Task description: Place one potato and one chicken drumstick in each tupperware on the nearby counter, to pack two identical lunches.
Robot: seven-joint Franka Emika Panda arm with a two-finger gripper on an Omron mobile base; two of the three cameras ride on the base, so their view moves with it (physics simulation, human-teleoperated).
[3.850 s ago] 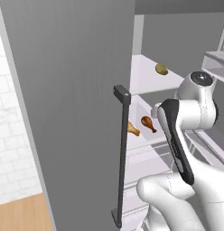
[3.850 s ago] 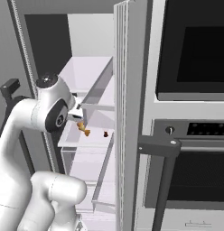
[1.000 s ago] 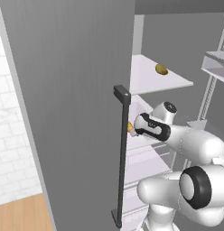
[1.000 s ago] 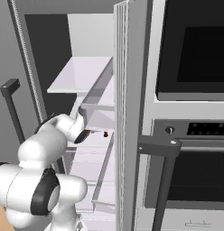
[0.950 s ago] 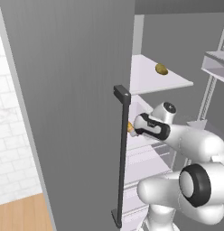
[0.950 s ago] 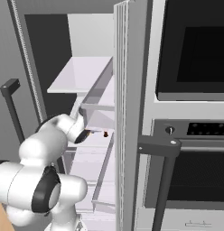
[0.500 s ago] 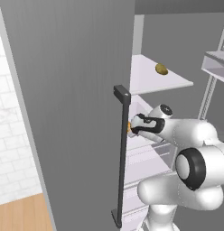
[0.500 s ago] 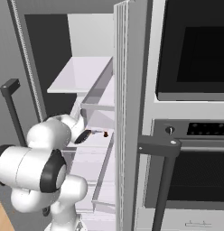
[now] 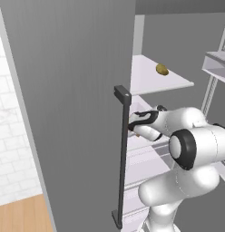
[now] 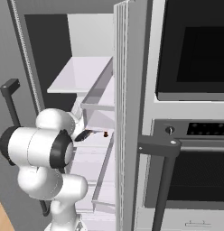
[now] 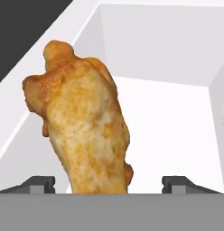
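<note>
A chicken drumstick (image 11: 84,131), orange-brown and knobbly, lies in a white fridge bin (image 11: 177,54) and stands close in front of the hand camera. My gripper (image 11: 109,182) is open, one fingertip on each side of the drumstick's lower end with a gap to both. In the base views the gripper (image 10: 86,134) reaches into the middle fridge shelf, partly behind the door handle (image 9: 123,149). A yellowish-green potato (image 9: 162,69) sits on the upper shelf. A small dark reddish lump (image 10: 105,133) lies just right of the gripper. The tupperware and the counter are out of view.
The open grey fridge door (image 9: 69,104) stands close on the left of the arm. White shelves and drawers (image 10: 93,162) lie below the gripper. A wall oven (image 10: 190,49) stands to the right of the fridge.
The arm has folded lower and pushed the hand further into the middle shelf, toward the drumstick. The potato on the upper shelf has not moved.
</note>
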